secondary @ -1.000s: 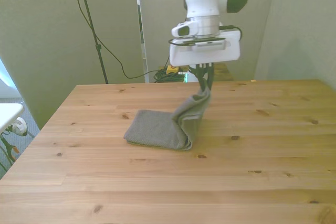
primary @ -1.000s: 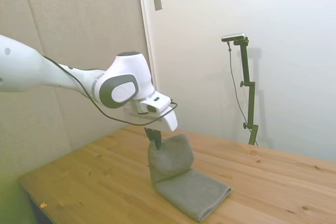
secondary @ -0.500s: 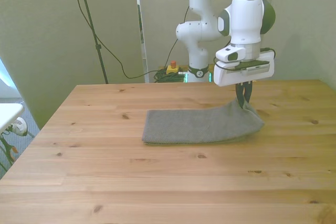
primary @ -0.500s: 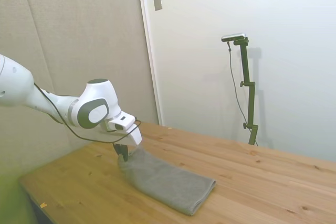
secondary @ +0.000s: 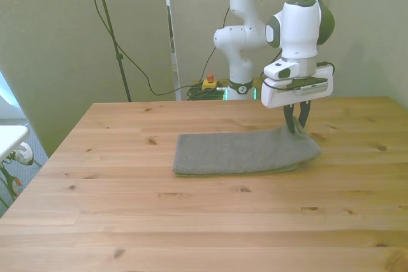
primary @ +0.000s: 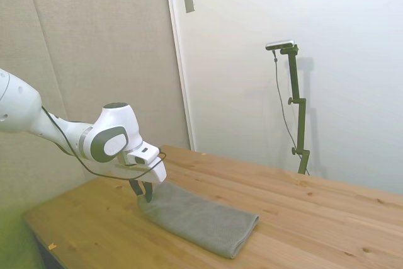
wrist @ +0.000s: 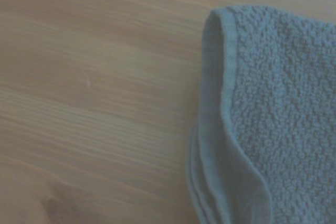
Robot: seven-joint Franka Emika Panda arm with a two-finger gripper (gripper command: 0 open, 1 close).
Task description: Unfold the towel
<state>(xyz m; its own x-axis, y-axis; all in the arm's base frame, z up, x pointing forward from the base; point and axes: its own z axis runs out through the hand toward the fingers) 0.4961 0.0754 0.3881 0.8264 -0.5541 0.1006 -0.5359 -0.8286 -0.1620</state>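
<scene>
Gripper (secondary: 296,125) sits low over the towel's (secondary: 242,153) end toward the front view's right, fingers parted a little and no cloth pinched between them, as far as the side view shows. Towel lies flat on the table (secondary: 191,221) as one long grey strip, its other end reaching away from the gripper toward the front view's left. Wrist view: hemmed corner of the towel (wrist: 262,119) with several edges stacked at the rim, so layers remain. Judgement: one fold appears laid open and released; at least one lengthwise fold probably left to open.
</scene>
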